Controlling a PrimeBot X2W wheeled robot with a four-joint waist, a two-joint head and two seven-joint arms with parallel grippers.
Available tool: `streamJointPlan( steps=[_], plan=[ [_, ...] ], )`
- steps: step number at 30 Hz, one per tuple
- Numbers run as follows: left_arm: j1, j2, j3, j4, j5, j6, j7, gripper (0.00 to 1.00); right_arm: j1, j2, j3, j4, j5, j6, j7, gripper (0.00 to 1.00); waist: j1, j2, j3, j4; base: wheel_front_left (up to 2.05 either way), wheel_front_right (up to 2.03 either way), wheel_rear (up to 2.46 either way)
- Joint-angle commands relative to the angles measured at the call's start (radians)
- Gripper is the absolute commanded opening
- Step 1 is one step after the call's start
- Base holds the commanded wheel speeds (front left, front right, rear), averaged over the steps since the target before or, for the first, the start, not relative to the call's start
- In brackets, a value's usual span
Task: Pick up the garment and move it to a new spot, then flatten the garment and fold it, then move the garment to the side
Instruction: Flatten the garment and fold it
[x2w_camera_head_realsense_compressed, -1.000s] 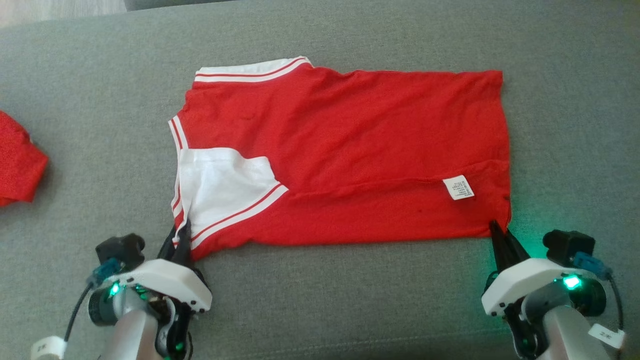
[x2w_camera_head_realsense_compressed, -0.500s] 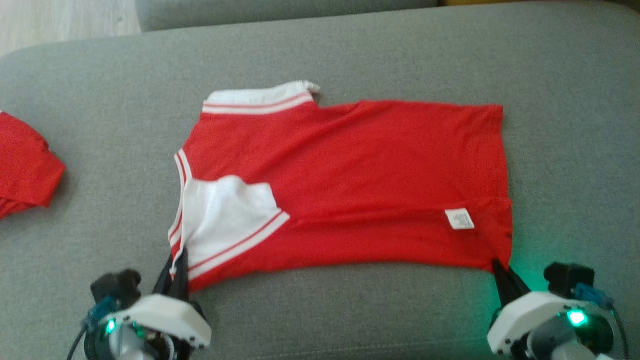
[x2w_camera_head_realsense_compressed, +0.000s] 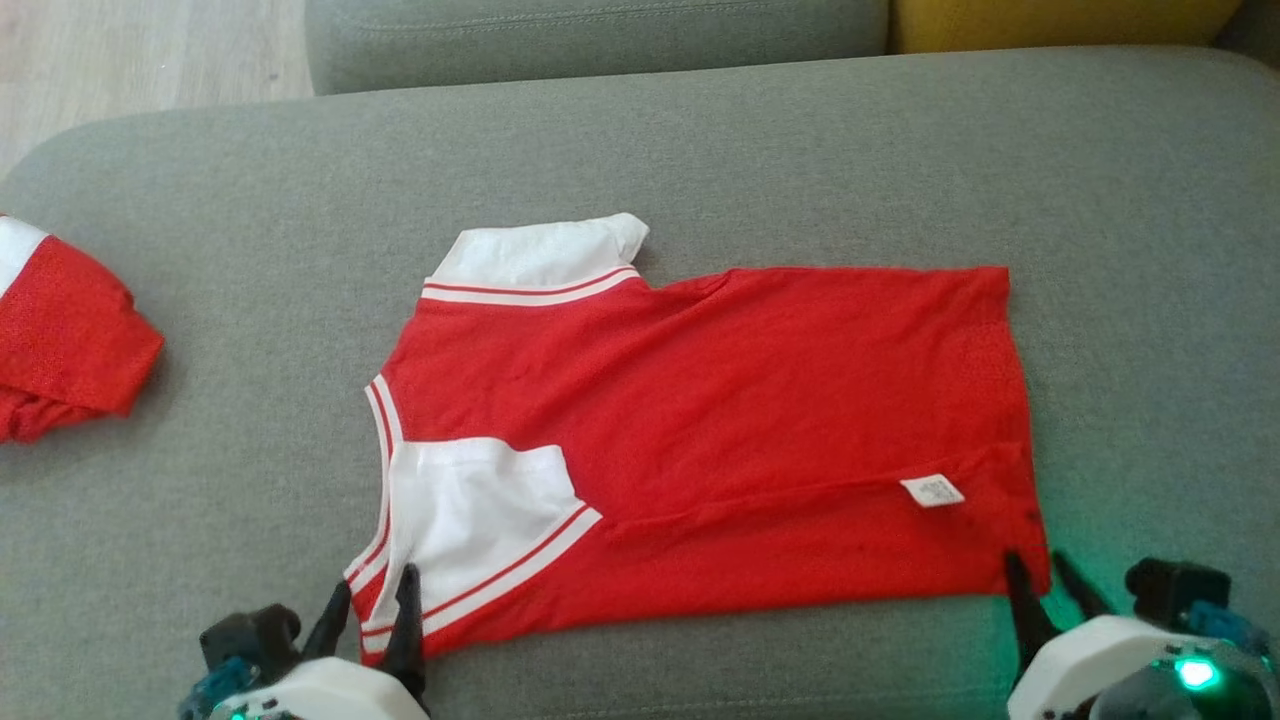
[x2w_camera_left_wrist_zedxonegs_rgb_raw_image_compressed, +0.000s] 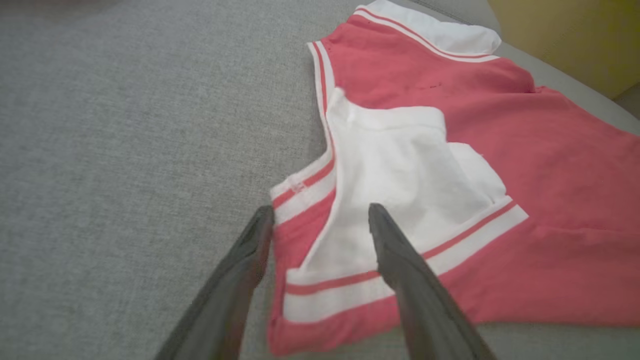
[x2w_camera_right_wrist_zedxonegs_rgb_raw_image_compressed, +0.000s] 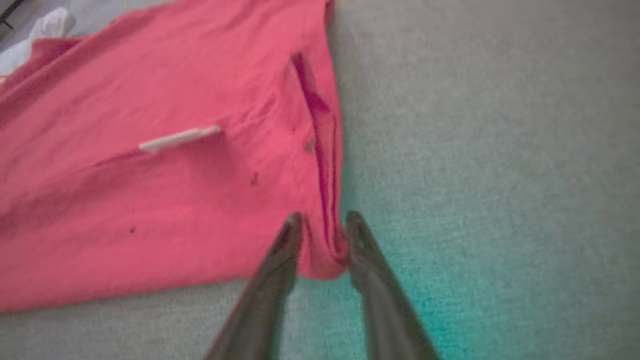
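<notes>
A red shirt (x2w_camera_head_realsense_compressed: 720, 420) with white striped sleeves and a white label (x2w_camera_head_realsense_compressed: 932, 490) lies folded lengthwise on the grey cushion (x2w_camera_head_realsense_compressed: 700, 150). My left gripper (x2w_camera_head_realsense_compressed: 373, 598) is open at the shirt's near left corner. In the left wrist view its fingers (x2w_camera_left_wrist_zedxonegs_rgb_raw_image_compressed: 395, 250) straddle the white and red sleeve hem of the shirt (x2w_camera_left_wrist_zedxonegs_rgb_raw_image_compressed: 500, 125), and whether they touch it is unclear. My right gripper (x2w_camera_head_realsense_compressed: 1040, 570) is open at the near right corner. In the right wrist view the hem corner of the shirt (x2w_camera_right_wrist_zedxonegs_rgb_raw_image_compressed: 150, 200) sits between the parted fingertips of that gripper (x2w_camera_right_wrist_zedxonegs_rgb_raw_image_compressed: 322, 222).
A second red garment (x2w_camera_head_realsense_compressed: 70, 340) lies at the cushion's left edge. Behind the seat are a grey back cushion (x2w_camera_head_realsense_compressed: 600, 40) and a yellow cushion (x2w_camera_head_realsense_compressed: 1060, 20). Wooden floor (x2w_camera_head_realsense_compressed: 130, 50) shows at the far left. Bare cushion surrounds the shirt.
Both grippers, shut on the shirt's near corners before, now stand open. The whole picture has slid downward, so the camera has moved.
</notes>
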Motion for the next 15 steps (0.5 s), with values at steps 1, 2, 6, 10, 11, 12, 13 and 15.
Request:
streamJointPlan(
  steps=[1,2,6,10,11,12,13,15],
  plan=[
    [-0.04,0.005,0.03,-0.029,-0.001,0.006,-0.015,1.0,-0.026,-0.01,0.021,-0.048,-0.006,0.008,-0.021,1.0,0.0,-0.0001,-0.001,-0.002,0.0,0.0,0.0],
    [-0.044,0.007,0.027,-0.032,0.011,0.011,-0.026,1.0,-0.03,-0.011,0.024,-0.065,-0.007,0.008,-0.036,1.0,0.0,-0.0001,-0.003,-0.003,0.0,0.0,0.0],
    [-0.066,0.011,0.022,-0.059,0.059,0.034,-0.101,1.0,-0.044,-0.022,0.045,-0.148,-0.028,0.008,-0.104,1.0,0.0,-0.0001,-0.013,-0.008,0.0,0.0,0.0],
    [-0.093,0.026,0.017,-0.101,0.113,0.057,-0.161,1.0,-0.06,-0.025,0.063,-0.253,-0.059,0.008,-0.163,1.0,0.0,-0.0001,-0.025,-0.011,0.0,0.0,0.0],
    [-0.1,0.031,0.016,-0.11,0.123,0.06,-0.167,1.0,-0.062,-0.023,0.067,-0.276,-0.062,0.008,-0.168,1.0,0.0,-0.0001,-0.027,-0.011,0.0,0.0,0.0],
    [-0.107,0.036,0.014,-0.117,0.131,0.062,-0.169,1.0,-0.062,-0.022,0.072,-0.297,-0.067,0.008,-0.169,1.0,0.0,-0.0001,-0.03,-0.011,0.0,0.0,0.0],
    [-0.114,0.04,0.012,-0.123,0.137,0.063,-0.171,1.0,-0.061,-0.021,0.078,-0.314,-0.071,0.008,-0.165,1.0,0.0,-0.0001,-0.031,-0.012,0.0,0.0,0.0],
    [-0.126,0.046,0.006,-0.128,0.145,0.061,-0.166,1.0,-0.055,-0.018,0.085,-0.338,-0.075,0.008,-0.153,1.0,0.0,-0.0001,-0.032,-0.011,0.0,0.0,0.0]
  ],
)
